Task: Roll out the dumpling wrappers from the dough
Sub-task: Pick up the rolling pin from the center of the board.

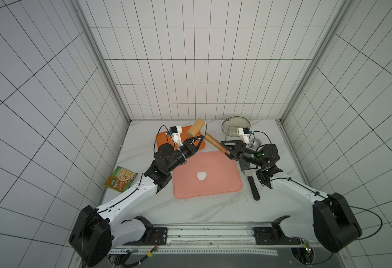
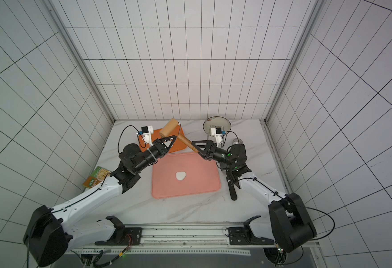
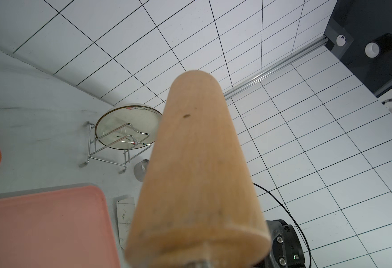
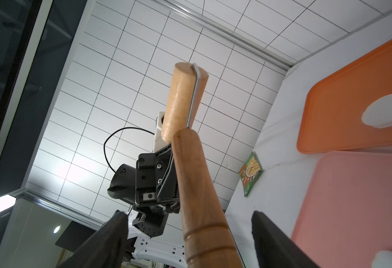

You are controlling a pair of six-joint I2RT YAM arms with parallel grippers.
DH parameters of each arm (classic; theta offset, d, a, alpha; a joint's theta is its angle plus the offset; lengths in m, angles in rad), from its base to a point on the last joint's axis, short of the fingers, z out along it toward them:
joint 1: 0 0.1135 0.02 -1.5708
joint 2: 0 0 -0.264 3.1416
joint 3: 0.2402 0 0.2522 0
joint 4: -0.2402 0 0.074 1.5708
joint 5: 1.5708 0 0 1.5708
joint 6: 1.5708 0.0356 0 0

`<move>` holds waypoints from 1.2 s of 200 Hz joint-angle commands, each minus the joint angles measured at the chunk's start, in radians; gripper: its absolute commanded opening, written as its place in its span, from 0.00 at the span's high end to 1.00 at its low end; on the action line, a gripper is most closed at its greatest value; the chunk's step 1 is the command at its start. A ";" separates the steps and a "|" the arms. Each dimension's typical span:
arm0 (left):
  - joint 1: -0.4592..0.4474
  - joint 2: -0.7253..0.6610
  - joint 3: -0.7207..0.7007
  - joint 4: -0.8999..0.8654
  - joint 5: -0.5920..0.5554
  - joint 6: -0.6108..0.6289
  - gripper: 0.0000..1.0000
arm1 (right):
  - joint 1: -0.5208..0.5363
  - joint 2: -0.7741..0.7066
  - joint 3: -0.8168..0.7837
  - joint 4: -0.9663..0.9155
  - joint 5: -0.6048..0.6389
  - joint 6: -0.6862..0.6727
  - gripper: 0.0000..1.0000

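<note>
The dough, a small white lump, lies in the middle of the pink mat. A wooden rolling pin is held in the air above the mat's far edge. My left gripper is shut on its wire frame, where roller and handle meet. My right gripper stands open around the handle's end, with a gap on both sides. One round dumpling wrapper lies on the orange tray. The roller fills the left wrist view and hides the left fingers.
A glass plate on a wire rack stands at the back right, with a small steel ring beside it. A black-handled scraper lies right of the mat. A green packet lies at the left wall.
</note>
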 commanded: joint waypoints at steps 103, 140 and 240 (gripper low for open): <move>-0.034 0.021 -0.018 0.154 -0.026 -0.021 1.00 | 0.009 0.009 0.094 0.044 0.033 0.027 0.32; -0.039 0.027 -0.023 0.160 -0.036 -0.023 1.00 | 0.009 0.018 0.106 0.040 0.032 0.035 0.38; -0.052 0.042 -0.017 0.164 -0.037 -0.011 1.00 | -0.001 0.041 0.106 0.061 0.041 0.060 0.59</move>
